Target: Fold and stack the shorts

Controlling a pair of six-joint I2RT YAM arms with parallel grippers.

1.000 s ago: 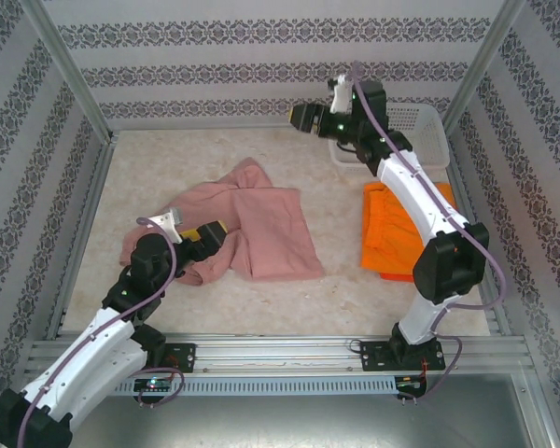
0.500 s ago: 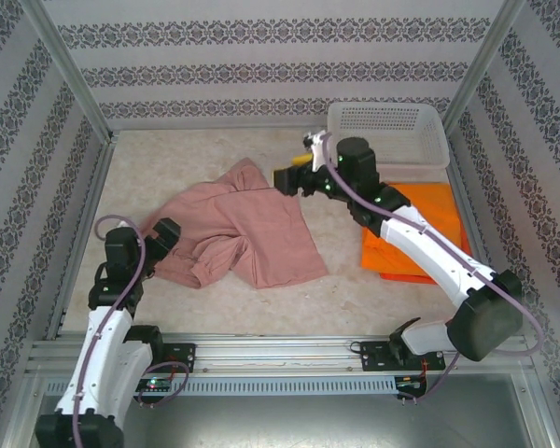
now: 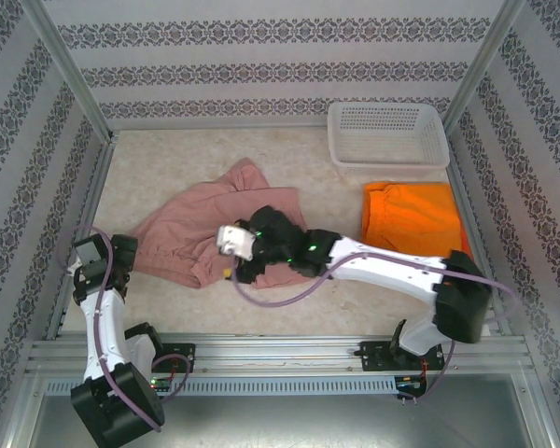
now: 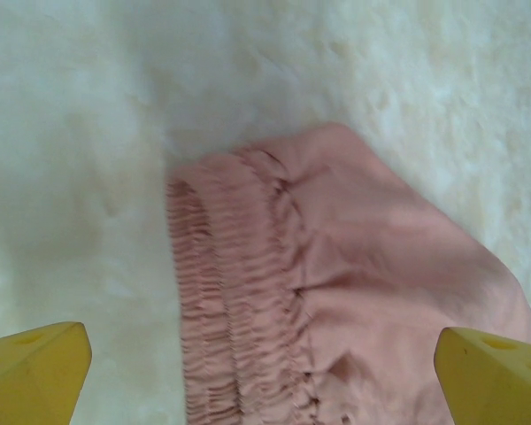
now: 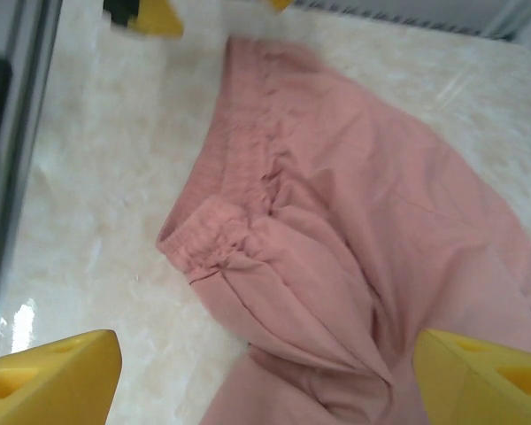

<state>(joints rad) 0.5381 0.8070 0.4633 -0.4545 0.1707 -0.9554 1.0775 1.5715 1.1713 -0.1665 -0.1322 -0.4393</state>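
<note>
Behind orange shorts (image 3: 411, 217) — white basket (image 3: 389, 162); right arm (image 3: 383, 266) over pink shorts (image 3: 180, 229).

In the centre and lower right of your frame, the dusty pink soft cloth shorts (image 4: 372, 283) lie on the pale cream marbled table surface (image 4: 88, 133). Their gathered elastic waistband (image 4: 234, 301) runs as a ribbed strip from just left of the middle down to the bottom edge. To its right you see smoother cloth with a few shallow creases, spreading toward the right edge. The left gripper (image 4: 265, 372) shows you its two yellow plastic fingertips (image 4: 35, 363) in the bottom corners. One is at lower left over bare table, the other at lower right by the cloth's edge. They stand wide apart and grip nothing, with the waistband lying between them.
</note>
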